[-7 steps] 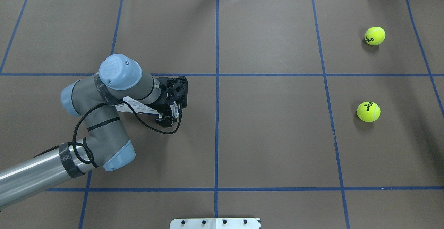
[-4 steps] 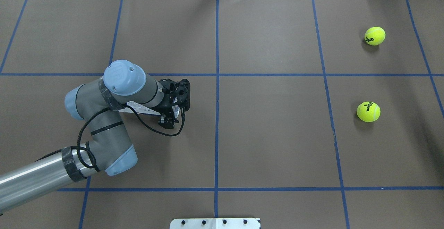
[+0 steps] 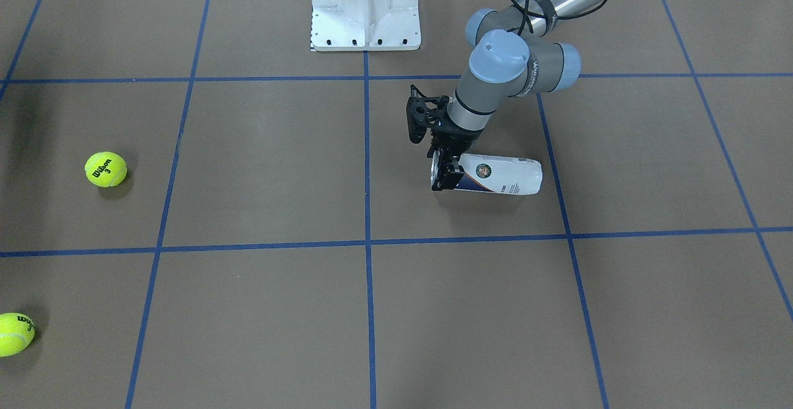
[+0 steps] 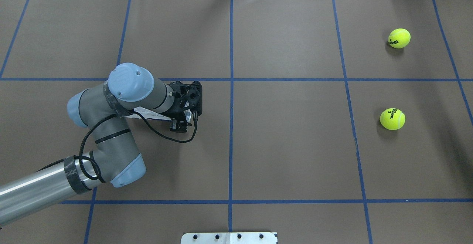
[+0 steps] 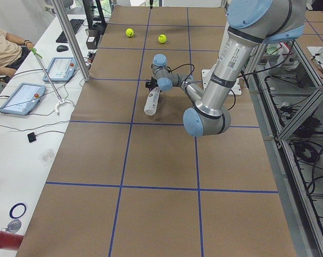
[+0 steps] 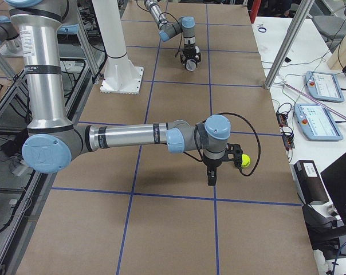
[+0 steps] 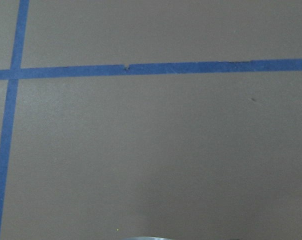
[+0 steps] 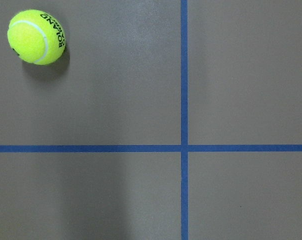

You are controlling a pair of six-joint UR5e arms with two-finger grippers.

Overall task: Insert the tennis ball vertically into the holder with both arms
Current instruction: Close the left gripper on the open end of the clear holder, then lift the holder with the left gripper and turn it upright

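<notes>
In your front-facing view, the clear plastic tennis-ball can with white-and-navy label lies on its side on the brown worktop. It is in the robot's left half, about midway between the robot's edge and yours. The left arm's black two-finger gripper pinches its metal-rimmed mouth. Overhead, the wrist hides most of the can. From the right end, the right arm's gripper hangs beside a yellow-green tennis ball; you cannot tell how its fingers stand.

Open passage over table centre; blocked at left by holder beneath left arm, at right by tennis balls
</notes>
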